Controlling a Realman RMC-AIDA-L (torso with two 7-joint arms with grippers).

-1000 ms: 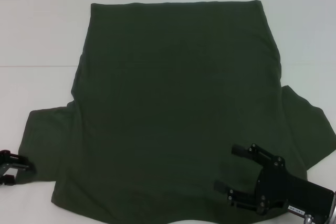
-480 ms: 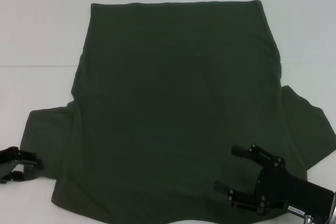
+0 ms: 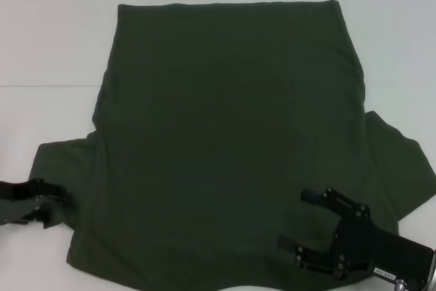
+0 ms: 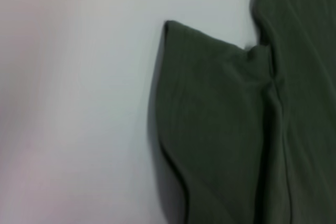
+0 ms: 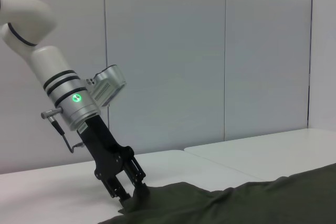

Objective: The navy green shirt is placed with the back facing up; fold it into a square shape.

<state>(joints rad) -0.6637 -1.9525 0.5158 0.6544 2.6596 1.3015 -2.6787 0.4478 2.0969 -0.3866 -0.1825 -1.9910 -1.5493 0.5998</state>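
Shirt: we saw the large dark olive-green short-sleeved cotton shirt (image 3: 228, 134) lying flat with its plain side up, covering most of the white table surface (image 3: 48, 39).
Long axis: it ran from the near edge of the surface to the far edge, with the straight hem at the far end and the shoulders and sleeves at the near end.
Sleeves: one reached toward the left edge, the other toward the right edge.
Left gripper (image 3: 46, 204): we found it at the outer edge of the left sleeve, near the front-left corner; in the right wrist view its black fingers (image 5: 126, 192) met the cloth with the fabric bunched at their tips, but they were still partly open, not yet clenched on the sleeve.
Right gripper (image 3: 296, 226): it hung over the shirt's near right part, close to the front edge, with its two fingers spread and released.
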